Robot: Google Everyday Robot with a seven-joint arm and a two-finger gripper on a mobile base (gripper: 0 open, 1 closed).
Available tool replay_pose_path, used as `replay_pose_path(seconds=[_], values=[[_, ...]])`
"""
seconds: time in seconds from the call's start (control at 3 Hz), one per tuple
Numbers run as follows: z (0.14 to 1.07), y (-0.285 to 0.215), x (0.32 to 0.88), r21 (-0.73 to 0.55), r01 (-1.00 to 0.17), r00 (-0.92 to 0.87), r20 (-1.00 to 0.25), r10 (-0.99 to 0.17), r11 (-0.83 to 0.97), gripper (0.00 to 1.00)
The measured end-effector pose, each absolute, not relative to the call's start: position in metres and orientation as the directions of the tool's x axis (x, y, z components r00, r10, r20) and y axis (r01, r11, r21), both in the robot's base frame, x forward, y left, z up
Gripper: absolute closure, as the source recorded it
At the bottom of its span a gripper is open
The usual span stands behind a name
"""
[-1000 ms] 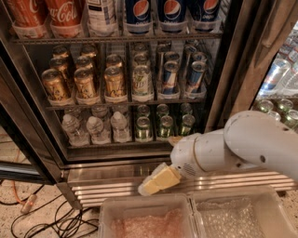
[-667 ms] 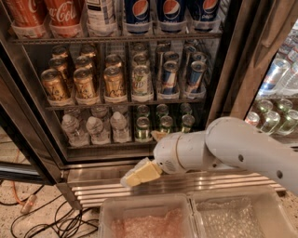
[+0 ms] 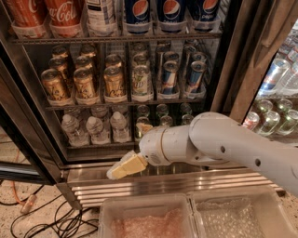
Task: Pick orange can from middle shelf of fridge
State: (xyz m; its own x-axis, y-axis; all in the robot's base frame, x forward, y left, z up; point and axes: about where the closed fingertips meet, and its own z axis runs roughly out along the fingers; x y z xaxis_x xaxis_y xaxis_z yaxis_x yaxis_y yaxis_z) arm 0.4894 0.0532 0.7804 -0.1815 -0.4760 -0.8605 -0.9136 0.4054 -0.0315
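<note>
Gripper (image 3: pixel 116 172) hangs low in front of the fridge (image 3: pixel 226 65), its yellowish tip pointing down and to the left over the ribbed steel base (image 3: pixel 186 182); it is open, and it holds nothing. It is carried by the white arm (image 3: pixel 223 144), which reaches in from the right and crosses the lower part of the opening. Nearest of all, along the bottom edge, sit two clear bins (image 3: pixel 191 204) side by side, and to the left black cables (image 3: pixel 60 218) lie on the speckled floor. Beyond the base, the bottom rack holds water bottles (image 3: pixel 98 128) on the left and green cans (image 3: pixel 163 111) on the right, partly hidden by the arm. Above that is the middle shelf (image 3: pixel 93 106). An orange can (image 3: pixel 114 81) stands upright at its front, in the third row from the left, with others like it to its left and behind; the gripper is well below it and apart from it. Just beside it on the right is a pale can (image 3: pixel 142 81), then blue cans (image 3: pixel 168 76) farther right. On the top rack stand cola cans (image 3: pixel 60 14) and Pepsi cans (image 3: pixel 172 11).
</note>
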Motion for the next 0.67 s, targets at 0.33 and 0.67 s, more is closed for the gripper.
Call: replay_pose_path(seconds=[0.33, 0.67], values=[[0.776, 0.079, 0.493, -0.028, -0.913, -0.171, -0.880, -0.443, 0.408, 0.00], [0.770, 0.116, 0.499, -0.006, -0.900, -0.173, -0.913, -0.369, 0.436, 0.00]])
